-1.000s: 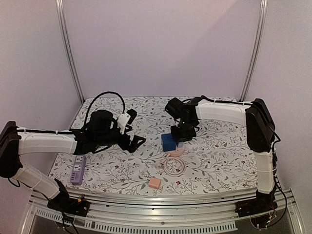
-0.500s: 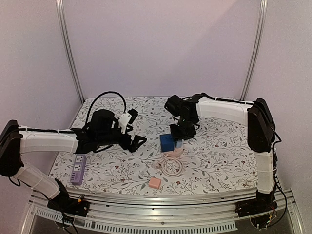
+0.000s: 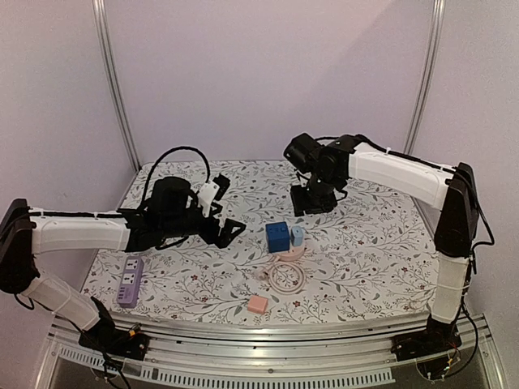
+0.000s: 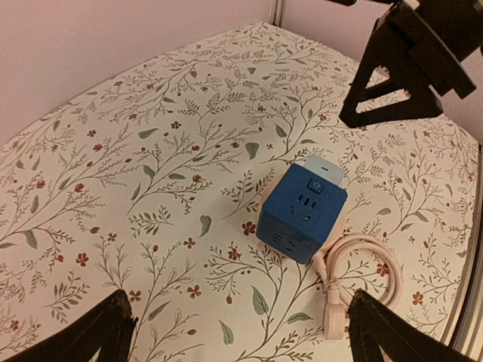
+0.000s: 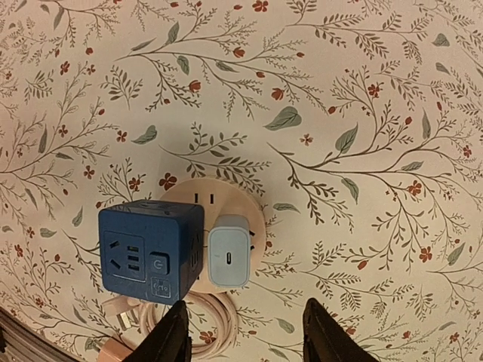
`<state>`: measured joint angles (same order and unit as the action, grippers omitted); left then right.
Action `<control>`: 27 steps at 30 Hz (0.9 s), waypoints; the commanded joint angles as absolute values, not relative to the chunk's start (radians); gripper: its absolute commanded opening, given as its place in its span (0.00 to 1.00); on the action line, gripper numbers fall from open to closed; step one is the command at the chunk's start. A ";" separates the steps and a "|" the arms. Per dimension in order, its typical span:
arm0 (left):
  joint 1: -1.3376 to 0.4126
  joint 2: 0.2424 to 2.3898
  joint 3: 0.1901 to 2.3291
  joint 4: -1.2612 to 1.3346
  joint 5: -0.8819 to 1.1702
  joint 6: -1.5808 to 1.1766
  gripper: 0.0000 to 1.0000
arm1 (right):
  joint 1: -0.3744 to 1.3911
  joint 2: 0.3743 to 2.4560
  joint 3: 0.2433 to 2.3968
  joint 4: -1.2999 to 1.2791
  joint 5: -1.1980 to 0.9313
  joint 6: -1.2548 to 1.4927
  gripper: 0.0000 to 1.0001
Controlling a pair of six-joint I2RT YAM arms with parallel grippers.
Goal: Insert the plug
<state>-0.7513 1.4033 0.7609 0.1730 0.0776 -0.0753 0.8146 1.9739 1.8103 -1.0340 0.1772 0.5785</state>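
One plug matters here, the pale blue charger (image 5: 229, 256); it stands upright on the round pink socket (image 5: 234, 202) at lower centre of the right wrist view, apparently pushed home, though its prongs are hidden, so full seating cannot be confirmed; the right jaws hang above it, partly open with nothing between them, so I judge the insertion done and only the clearing away left; the left jaws, in the left half of the overhead view, are spread wide and empty, pointed toward the same spot. The blue cube socket (image 5: 147, 253) sits just beside the charger on its left; a coiled pink cable (image 3: 288, 277) lies below them; a purple power strip (image 3: 130, 280) and a small pink block (image 3: 257, 304) lie well apart toward the bottom of the floral counter (image 3: 365, 259); nothing seems to block a lift.
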 commanded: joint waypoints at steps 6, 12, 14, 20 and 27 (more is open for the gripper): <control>-0.742 1.407 0.771 0.127 0.081 -0.094 1.00 | 0.815 1.845 1.817 -1.071 0.248 0.570 0.52; -0.760 1.423 0.735 0.134 0.072 -0.109 0.99 | 0.816 1.744 1.705 -1.001 0.273 0.579 0.54; -0.781 1.437 0.720 0.145 0.061 -0.102 0.99 | 0.815 1.710 1.654 -0.970 0.276 0.584 0.58; -0.842 1.468 0.666 0.215 -0.030 -0.108 1.00 | 0.815 1.601 1.496 -0.869 0.296 0.598 0.77; -0.888 1.492 0.622 0.306 -0.060 -0.103 0.99 | 0.813 1.478 1.341 -0.777 0.325 0.608 0.99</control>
<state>-0.8604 1.4773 0.6445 0.2234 -0.0212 -0.1017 0.8143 1.5562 1.4055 -0.8581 0.2871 0.5987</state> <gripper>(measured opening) 0.995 0.981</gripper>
